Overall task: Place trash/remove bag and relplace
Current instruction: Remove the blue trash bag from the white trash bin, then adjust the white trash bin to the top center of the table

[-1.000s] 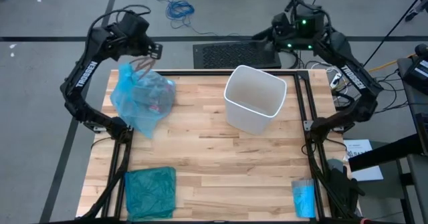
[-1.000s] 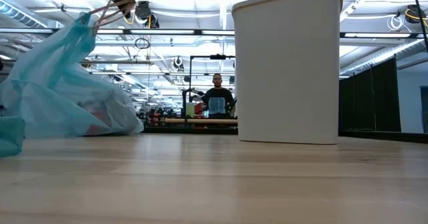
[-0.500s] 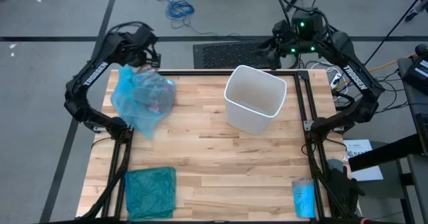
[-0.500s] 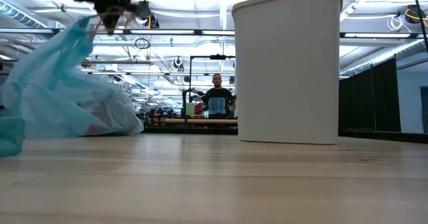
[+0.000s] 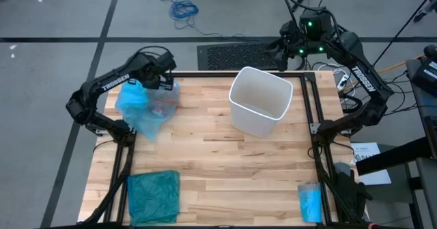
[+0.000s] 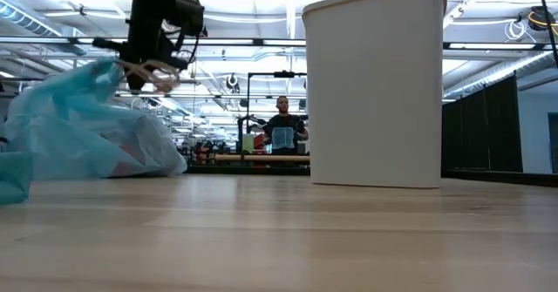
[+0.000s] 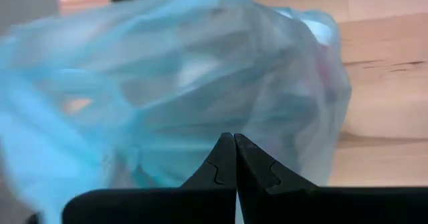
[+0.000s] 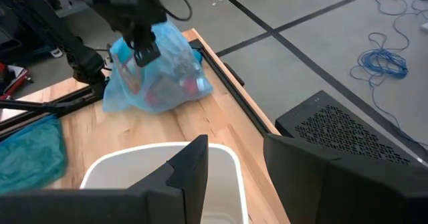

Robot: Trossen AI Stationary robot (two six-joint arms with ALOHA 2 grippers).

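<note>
low view: person [image 6: 282,122] behind bin [image 6: 375,83] | left tool [image 7: 234,158] closed over bag [image 7: 174,83] | right tool [image 8: 234,158] open

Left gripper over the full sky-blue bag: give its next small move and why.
Probably keep lowering. The left gripper is shut above the translucent sky-blue plastic bag, which rests on the wooden table; the white plastic bin stands unlined.

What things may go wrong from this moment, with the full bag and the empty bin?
The light blue bag lies near the table's far left edge with the shut left gripper above it; a nudge might push it off. The white bin has no liner, and the right gripper waits behind it; reaching forward, it might tip the bin.
</note>
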